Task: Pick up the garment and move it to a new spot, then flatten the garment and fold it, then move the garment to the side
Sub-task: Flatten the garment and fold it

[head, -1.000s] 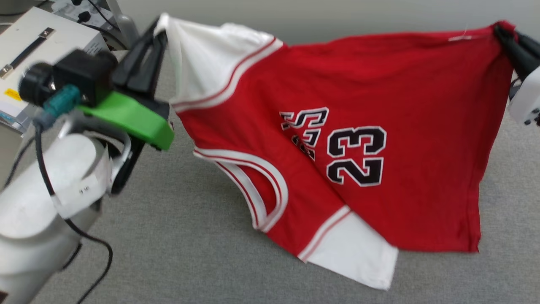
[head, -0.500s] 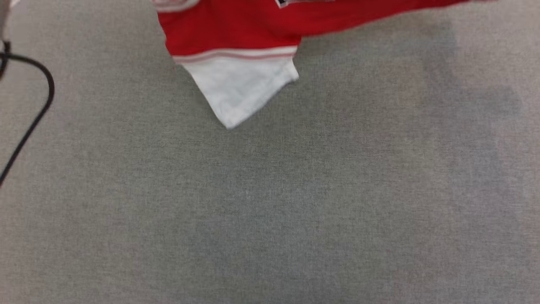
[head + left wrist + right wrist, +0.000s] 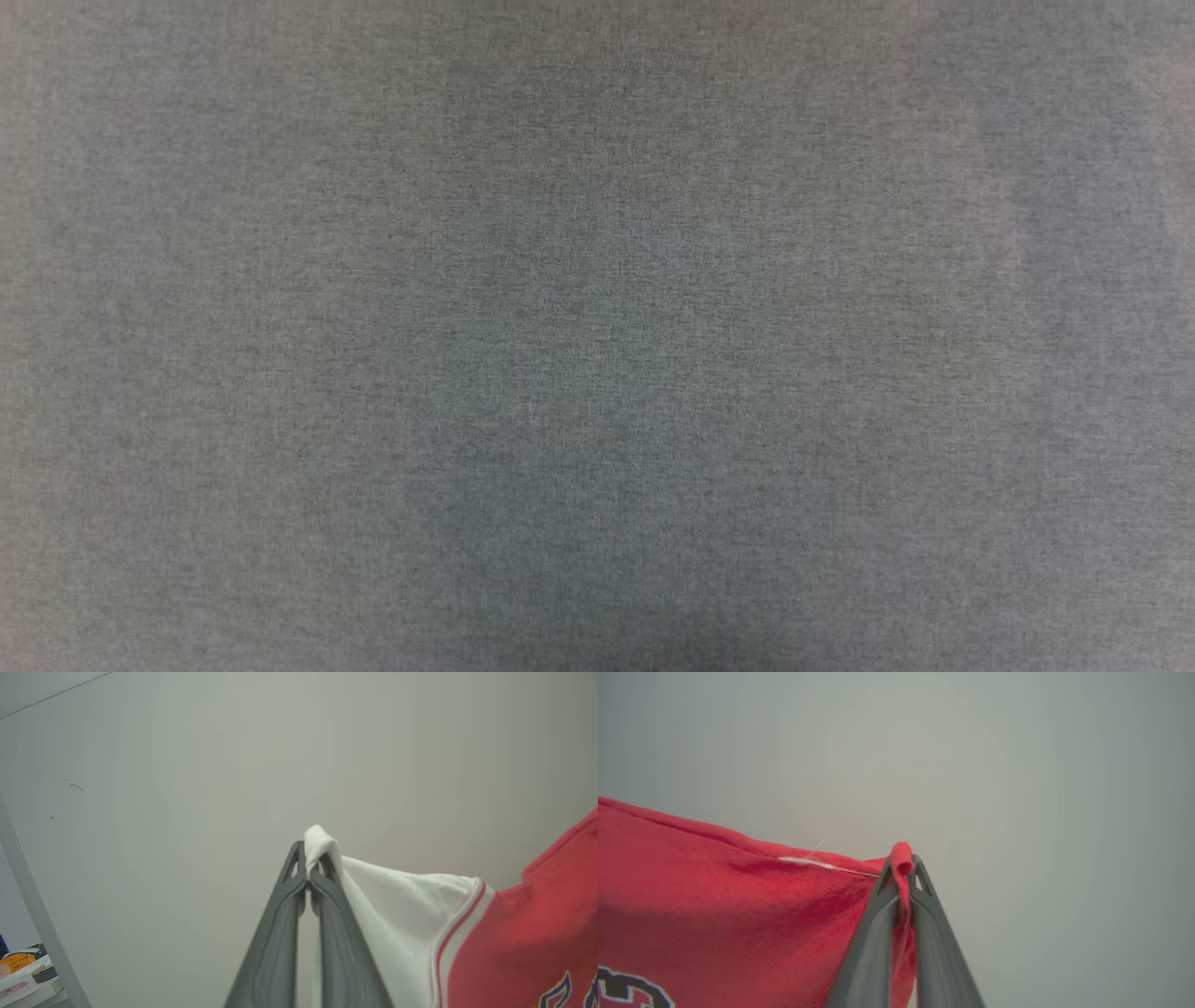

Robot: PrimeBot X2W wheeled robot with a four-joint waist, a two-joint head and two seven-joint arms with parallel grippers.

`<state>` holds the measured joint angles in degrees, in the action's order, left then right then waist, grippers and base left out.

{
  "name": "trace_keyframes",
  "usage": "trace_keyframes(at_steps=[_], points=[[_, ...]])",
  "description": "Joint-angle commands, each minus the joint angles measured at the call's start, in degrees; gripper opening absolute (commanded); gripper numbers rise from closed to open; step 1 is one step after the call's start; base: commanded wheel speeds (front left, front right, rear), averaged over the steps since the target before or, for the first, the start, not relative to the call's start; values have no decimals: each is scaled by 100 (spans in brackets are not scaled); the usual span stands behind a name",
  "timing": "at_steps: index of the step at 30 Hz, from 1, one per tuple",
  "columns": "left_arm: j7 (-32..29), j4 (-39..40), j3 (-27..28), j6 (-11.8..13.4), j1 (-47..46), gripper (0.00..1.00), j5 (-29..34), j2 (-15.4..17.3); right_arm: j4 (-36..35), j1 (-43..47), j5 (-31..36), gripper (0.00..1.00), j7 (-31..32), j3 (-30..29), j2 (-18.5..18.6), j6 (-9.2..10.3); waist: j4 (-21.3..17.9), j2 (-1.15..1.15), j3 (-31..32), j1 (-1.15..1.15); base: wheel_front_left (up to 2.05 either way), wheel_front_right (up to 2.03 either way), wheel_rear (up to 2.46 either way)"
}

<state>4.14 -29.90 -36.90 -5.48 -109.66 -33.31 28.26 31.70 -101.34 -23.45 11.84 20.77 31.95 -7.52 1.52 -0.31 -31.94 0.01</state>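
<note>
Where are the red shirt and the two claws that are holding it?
Garment (image 3: 714, 896): right wrist view, red body fabric.
Left gripper (image 3: 309, 861): left wrist view, between its fingertips.
Right gripper (image 3: 902, 867): right wrist view, between its fingertips.

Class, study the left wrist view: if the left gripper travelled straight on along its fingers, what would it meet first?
Shut on the white sleeve of the garment, the left gripper points at a plain pale wall. Nothing else shows in that line, though the distance is unclear.
</note>
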Motion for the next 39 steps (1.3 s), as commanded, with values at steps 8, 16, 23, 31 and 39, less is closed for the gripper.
trace_keyframes(at_steps=[8, 16, 23, 31, 39], points=[[350, -624, -230, -123, 331, 0, -65, -66, 706, 116, -240, 0, -398, 678, -174, 3, 0, 31, -335, -1, 0, 0, 0], [707, -840, -451, -156, 1427, 0, -280, -95, 1102, 999, -582, 0, -846, 1187, -351, 3, -2, 31, -121, -1, 0, 0, 0], [882, -627, -655, -80, 2893, 0, -454, 57, 1188, 2067, -953, 0, -1200, 1686, -334, 3, 44, 31, 408, -1, 0, 0, 0], [938, 180, -783, 292, 4837, 0, -796, 346, 820, 3582, -1558, 0, -1495, 2285, -41, 3, 163, 31, 1205, -1, 0, 0, 0], [833, 1382, -1006, 1001, 7016, 0, -1209, 780, 284, 5096, -1954, 0, -1519, 2784, 358, 3, 168, 31, 1976, -1, 0, 0, 0]])
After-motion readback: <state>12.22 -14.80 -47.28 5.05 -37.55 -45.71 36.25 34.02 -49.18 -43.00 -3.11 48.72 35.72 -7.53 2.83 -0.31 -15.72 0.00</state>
